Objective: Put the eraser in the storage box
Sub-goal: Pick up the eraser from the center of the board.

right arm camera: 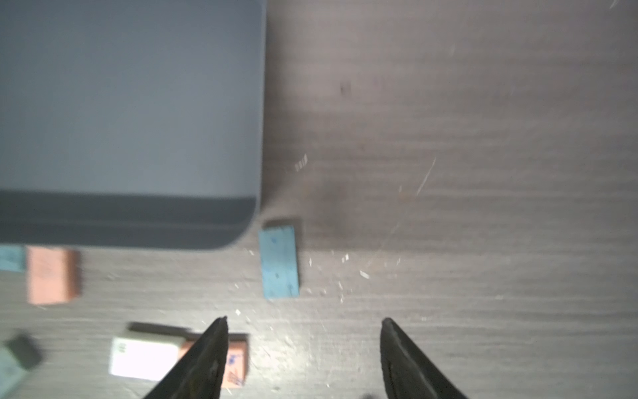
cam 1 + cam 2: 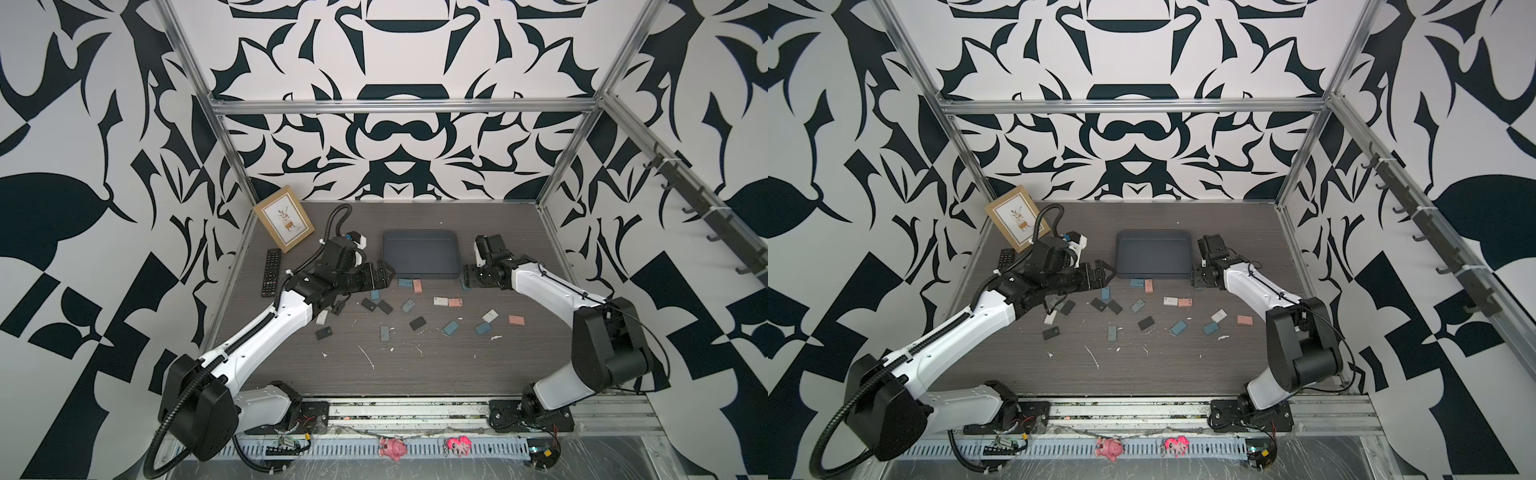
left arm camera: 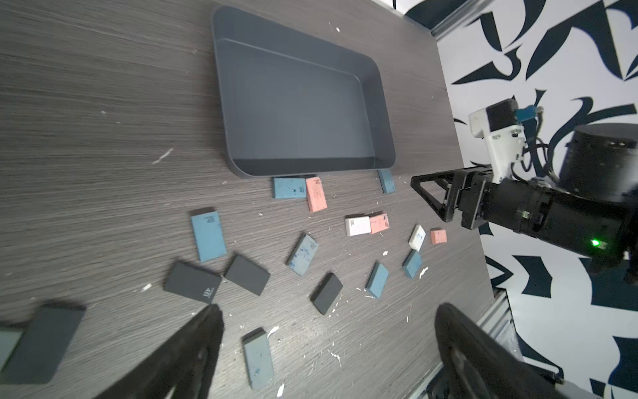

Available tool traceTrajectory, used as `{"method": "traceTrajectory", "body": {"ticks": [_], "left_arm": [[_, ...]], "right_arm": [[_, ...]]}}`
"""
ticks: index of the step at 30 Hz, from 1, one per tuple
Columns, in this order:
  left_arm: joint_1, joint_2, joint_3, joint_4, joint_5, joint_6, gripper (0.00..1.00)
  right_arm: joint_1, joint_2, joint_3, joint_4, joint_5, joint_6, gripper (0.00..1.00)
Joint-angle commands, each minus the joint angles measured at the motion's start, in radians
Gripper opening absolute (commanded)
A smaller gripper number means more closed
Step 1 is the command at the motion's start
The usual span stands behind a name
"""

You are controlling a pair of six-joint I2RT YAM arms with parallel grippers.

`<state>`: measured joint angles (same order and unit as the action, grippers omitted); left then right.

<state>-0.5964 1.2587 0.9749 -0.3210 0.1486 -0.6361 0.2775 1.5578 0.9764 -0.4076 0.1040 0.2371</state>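
Note:
The storage box (image 2: 420,253) (image 2: 1152,253) is a shallow dark grey tray at mid-table, and it looks empty in the left wrist view (image 3: 300,103). Several blue, pink, white and black erasers lie scattered on the table in front of it. One blue eraser (image 1: 280,262) (image 3: 386,181) lies flat just outside the box's near right corner. My right gripper (image 1: 304,321) (image 2: 469,278) hovers just short of that eraser, open, with nothing between its fingers. My left gripper (image 2: 388,274) (image 3: 328,314) is wide open and empty at the box's near left corner.
A tan picture frame (image 2: 284,224) leans at the back left, with a black remote (image 2: 271,272) in front of it. White crumbs litter the wood. Pink and blue erasers (image 2: 417,286) touch the box's front wall. Cage posts stand at the table's corners.

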Motion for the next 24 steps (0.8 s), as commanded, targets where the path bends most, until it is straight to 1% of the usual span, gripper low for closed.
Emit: {"method": "traceTrajectory", "body": {"ticks": [1,4,9,18,24], "left_arm": [[-0.031,0.037,0.022,0.033,-0.041,-0.020,0.99],[-0.040,0.058,0.025,0.041,-0.038,-0.026,0.99],[-0.040,0.078,0.027,0.044,-0.032,-0.036,0.99],[-0.041,0.088,0.028,0.047,-0.046,-0.024,0.99],[-0.042,0.096,0.032,0.045,-0.045,-0.025,0.99]], "right_arm": [[0.004,-0.001,-0.024,0.026,-0.005,0.007,0.69],[0.003,0.044,-0.035,0.056,-0.013,0.019,0.67],[0.005,0.127,0.002,0.058,-0.012,0.021,0.63],[0.012,0.192,0.045,0.067,-0.023,0.027,0.62],[0.030,0.216,0.075,0.062,-0.021,0.054,0.60]]}}
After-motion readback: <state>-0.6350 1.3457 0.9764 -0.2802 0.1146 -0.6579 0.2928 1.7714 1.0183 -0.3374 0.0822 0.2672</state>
